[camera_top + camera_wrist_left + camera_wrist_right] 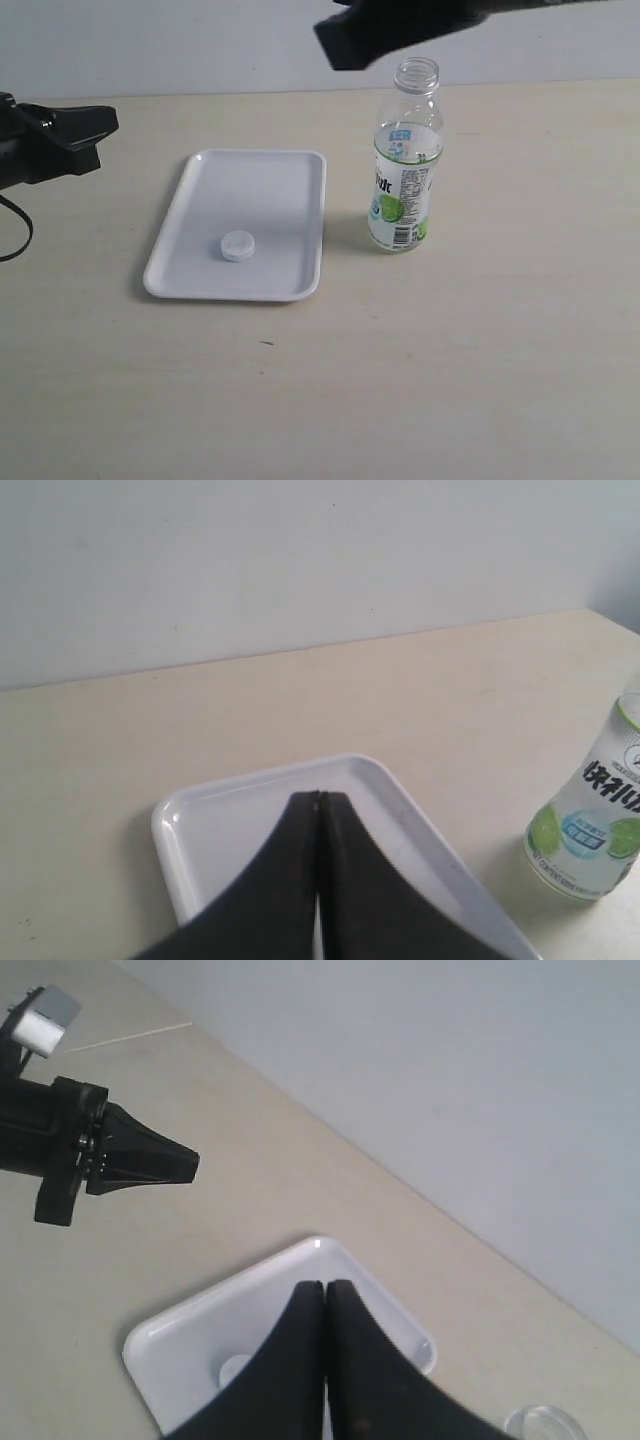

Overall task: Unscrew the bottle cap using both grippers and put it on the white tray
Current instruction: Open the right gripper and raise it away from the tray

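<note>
I am looking at the small round white ribbed plastic cap lying flat inside the flat rectangular glossy white plastic tray. It is sitting toward the tray's near end and clear of every rim. The small clear plastic bottle with the green-lime label is standing upright just beside the tray's right long edge, its threaded neck open. So I am judging the task as good as done, and the step I am handling now is the retreat.

The black two-fingered left gripper is showing its fingers pressed together with nothing between them. It is hanging off the tray's left side, well apart from the cap. The black two-fingered right gripper is likewise showing fingers together and empty, raised high and well clear of the tray and the bottle.

To do this well, I am planning to keep the right arm high while swinging it away from the tray. A low sideways sweep could clip the open neck and tip what looks like a light bottle. I am planning to draw the left arm back from the tray's left edge while keeping its height, so nothing nudges the rim and slides the cap.

The pale beige matte tabletop is looking flat and smooth, with one tiny dark speck in front of the tray's near edge. Beyond the tray's far edge a plain pale wall is closing the scene, and I am seeing nothing more of the room.
</note>
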